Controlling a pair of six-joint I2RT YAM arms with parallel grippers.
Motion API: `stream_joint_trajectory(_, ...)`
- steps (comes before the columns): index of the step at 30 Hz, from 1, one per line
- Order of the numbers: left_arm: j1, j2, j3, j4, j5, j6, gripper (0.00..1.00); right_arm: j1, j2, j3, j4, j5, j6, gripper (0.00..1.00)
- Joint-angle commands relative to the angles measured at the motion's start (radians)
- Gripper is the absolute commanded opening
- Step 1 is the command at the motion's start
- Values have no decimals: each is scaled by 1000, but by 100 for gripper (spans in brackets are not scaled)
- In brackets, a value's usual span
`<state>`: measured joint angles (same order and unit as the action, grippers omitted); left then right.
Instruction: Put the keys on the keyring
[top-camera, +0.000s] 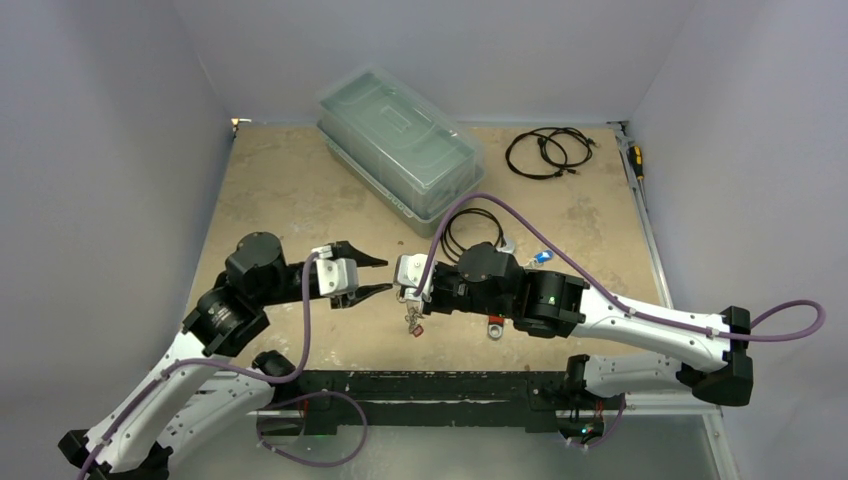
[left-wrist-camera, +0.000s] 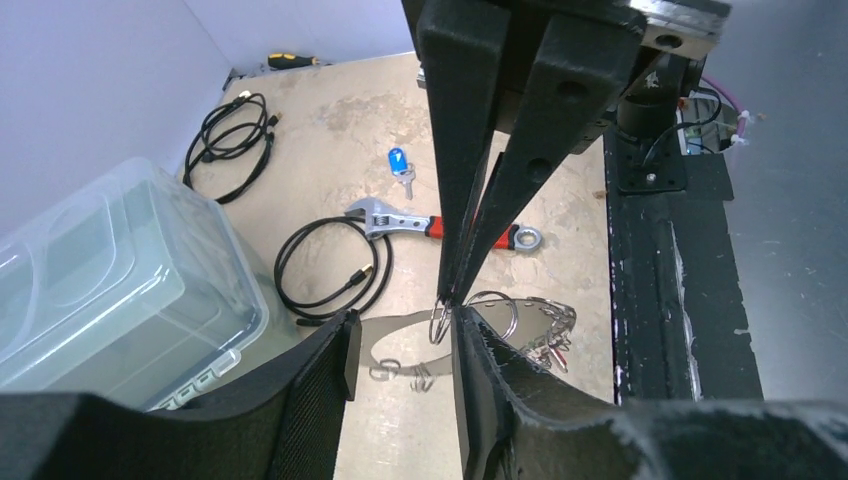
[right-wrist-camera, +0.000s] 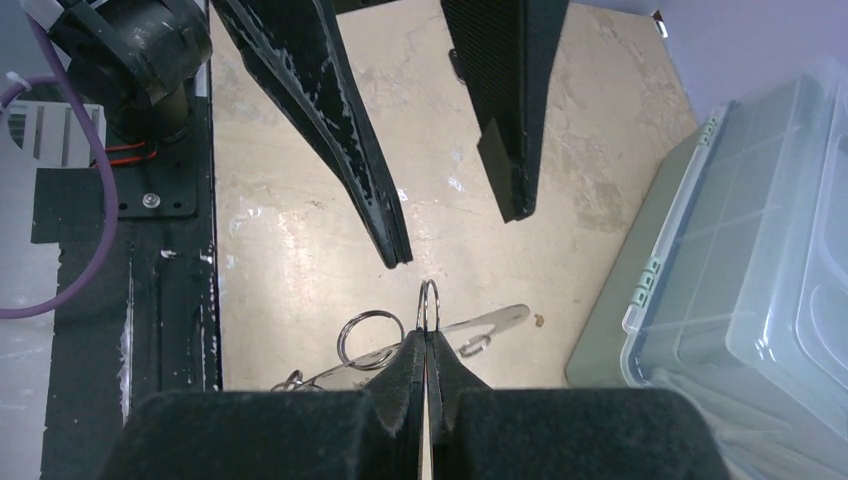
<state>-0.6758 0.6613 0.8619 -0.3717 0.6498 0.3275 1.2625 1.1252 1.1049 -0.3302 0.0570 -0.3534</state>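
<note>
At centre of the top view the right gripper (right-wrist-camera: 427, 335) is clamped tight on the keyring (right-wrist-camera: 428, 298), held edge-on; the left gripper (top-camera: 372, 276) faces it, fingers half parted, empty. 1 blue-tagged key (top-camera: 541, 257) lies right of them. A careless left nudge could knock the thinly pinched keyring free

The top camera sits high behind the arm bases, looking down and forward over the whole beige tabletop (top-camera: 290, 200) from well away. The left wrist camera looks out past its own black fingers (left-wrist-camera: 300, 400) across the table's front, very near the right gripper (left-wrist-camera: 452, 298). The right wrist camera faces the opposite way, equally near the left gripper (right-wrist-camera: 457, 238). The wrist views thus face each other, sharing the thin silvery metal keyring (left-wrist-camera: 545, 322) between them; all three include the clear plastic lidded box (top-camera: 400, 140).
</note>
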Motion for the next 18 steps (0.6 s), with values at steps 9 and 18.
stream_joint_trajectory(9,-4,29,3,46,30,10,31,8,-30,19,51,-38,-1,0)
stream_joint_trajectory(18,-4,28,-13,36,47,12,33,17,-27,19,53,-29,-1,0)
